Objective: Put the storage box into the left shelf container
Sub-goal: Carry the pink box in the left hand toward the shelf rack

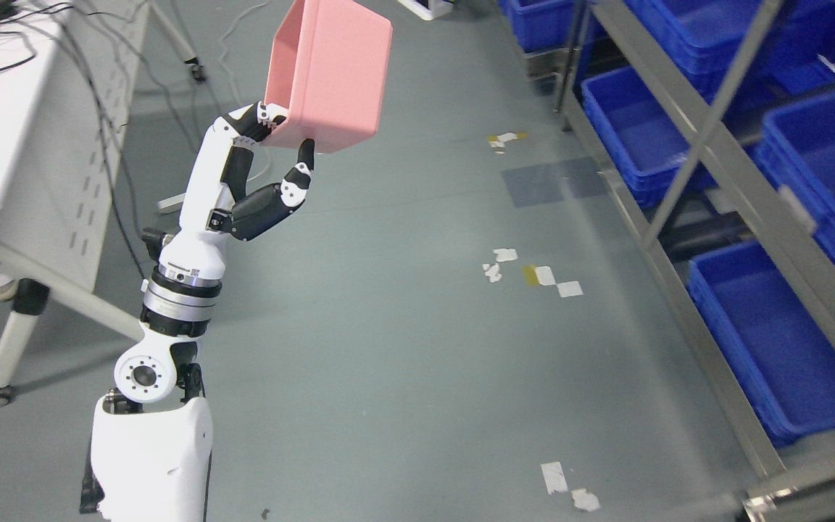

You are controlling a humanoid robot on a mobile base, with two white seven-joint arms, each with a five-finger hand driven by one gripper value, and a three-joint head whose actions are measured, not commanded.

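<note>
1. No readable text, brand, number or sign anywhere in the head view.
2. Left arm wrist ring (180,274): small dark marks that look like a code or label, too small to read.
3. Blue bins (776,348) on the metal shelf (707,145): white tags or slips on some rims, nothing legible.
4. Pink storage box (327,72): plain sides, no print visible.
5. Floor tape scraps (533,275): white and yellow pieces, blank.
6. White table (26,145): cables and small devices, no legible labels.
</note>
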